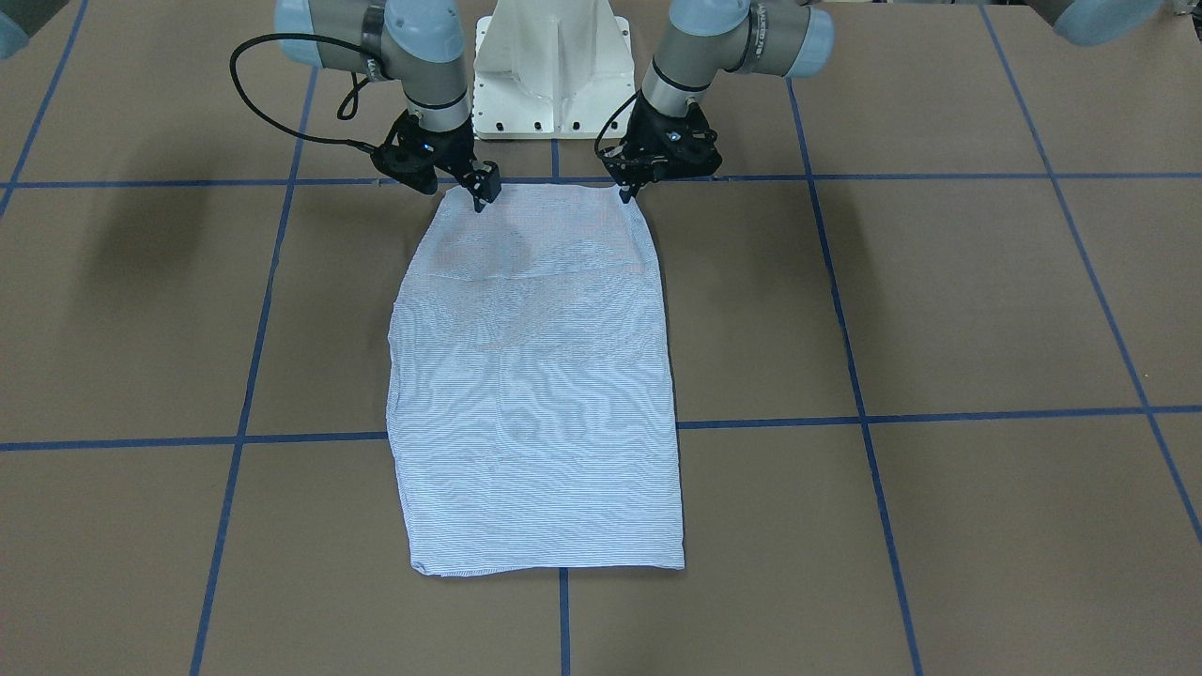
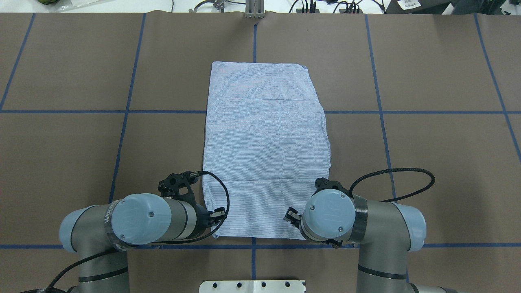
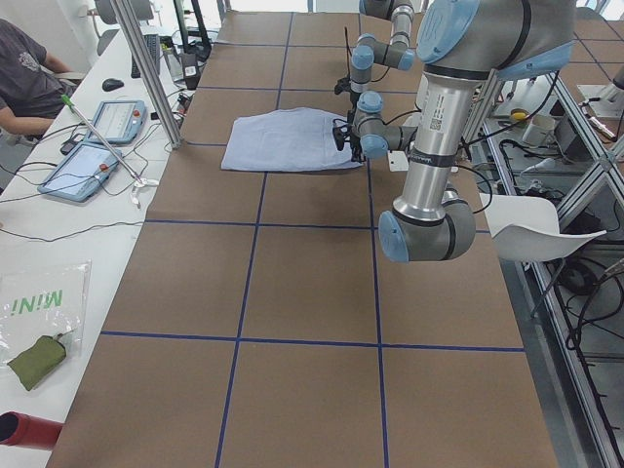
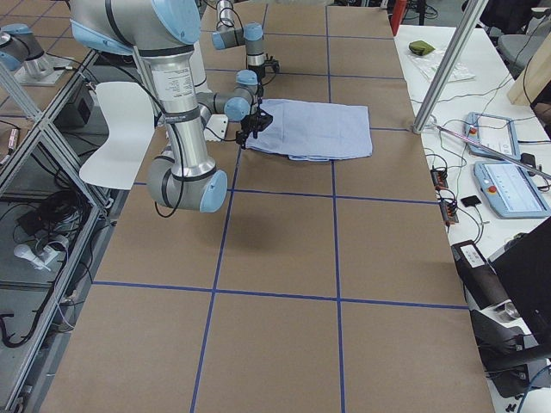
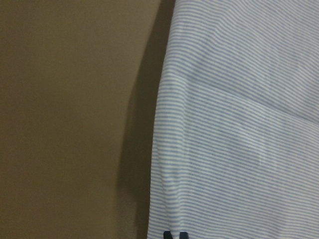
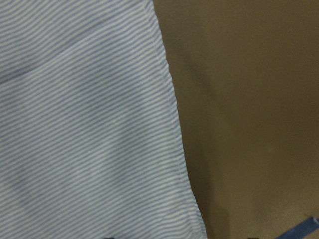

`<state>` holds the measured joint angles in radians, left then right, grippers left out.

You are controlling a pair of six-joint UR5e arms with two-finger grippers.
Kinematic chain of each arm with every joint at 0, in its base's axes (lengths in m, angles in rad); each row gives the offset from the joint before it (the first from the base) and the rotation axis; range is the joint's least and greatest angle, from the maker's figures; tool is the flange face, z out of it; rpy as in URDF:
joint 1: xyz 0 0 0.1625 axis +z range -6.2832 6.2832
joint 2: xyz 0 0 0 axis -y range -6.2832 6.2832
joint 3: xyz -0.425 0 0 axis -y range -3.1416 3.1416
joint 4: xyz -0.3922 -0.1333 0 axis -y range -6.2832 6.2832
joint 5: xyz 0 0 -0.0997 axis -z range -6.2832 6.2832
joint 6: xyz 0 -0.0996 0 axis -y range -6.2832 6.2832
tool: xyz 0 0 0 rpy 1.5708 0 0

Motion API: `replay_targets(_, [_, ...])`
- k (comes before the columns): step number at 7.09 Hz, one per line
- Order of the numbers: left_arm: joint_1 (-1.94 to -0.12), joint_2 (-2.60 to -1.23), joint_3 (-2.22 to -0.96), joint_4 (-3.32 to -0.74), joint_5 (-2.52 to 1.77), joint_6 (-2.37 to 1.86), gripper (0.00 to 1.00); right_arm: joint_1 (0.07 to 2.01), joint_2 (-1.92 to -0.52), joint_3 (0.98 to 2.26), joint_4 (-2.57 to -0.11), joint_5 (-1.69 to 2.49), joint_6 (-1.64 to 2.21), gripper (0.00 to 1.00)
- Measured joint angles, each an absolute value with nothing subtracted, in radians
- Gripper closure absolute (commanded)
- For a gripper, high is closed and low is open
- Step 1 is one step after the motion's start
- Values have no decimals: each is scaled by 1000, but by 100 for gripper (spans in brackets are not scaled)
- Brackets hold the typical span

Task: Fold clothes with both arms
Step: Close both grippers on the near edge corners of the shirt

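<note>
Striped light-blue cloth shows only plain panels, the shirt [image 1: 535, 376] lying folded to a flat oblong at mid-table [image 1: 939, 300], its long axis running away from the robot. The left gripper [image 1: 627, 191] and the right gripper [image 1: 482, 192] meet its near corners. The left fingertips are pinching the cloth's edge; the right ones are open.

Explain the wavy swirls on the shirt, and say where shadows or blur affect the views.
Front-facing and overhead views: the shirt shows moiré swirls from its fine stripes, not real creases. Front-facing view: soft shadows darken the table on both sides. Left wrist view: a dark shadow band runs beside the shirt's edge. Side views: stripes too small to resolve.
</note>
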<state>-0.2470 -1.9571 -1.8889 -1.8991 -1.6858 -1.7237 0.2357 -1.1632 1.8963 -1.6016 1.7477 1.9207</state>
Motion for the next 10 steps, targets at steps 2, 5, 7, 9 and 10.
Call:
replay_targets(2, [-247,-1956,-1888,-1899,-1686,-1723,100,233,-1160,1896,-1600,1746,1921,7])
replay_targets(5, [-247,-1957,-1888,-1899,-1686,-1723,100,230,-1155,1896,-1589,1742,1921,7])
replay_targets(7, [-247,-1956,-1888,-1899,-1686,-1723,100,225,-1159,1882,-1535,1738,1923,7])
replay_targets(9, [-247,-1957,-1888,-1899,-1686,-1723,100,222,-1162,1869,-1517,1736,1923,7])
replay_targets(10, [-247,-1957,-1888,-1899,-1686,-1723,100,222,-1162,1865,-1515,1735,1923,7])
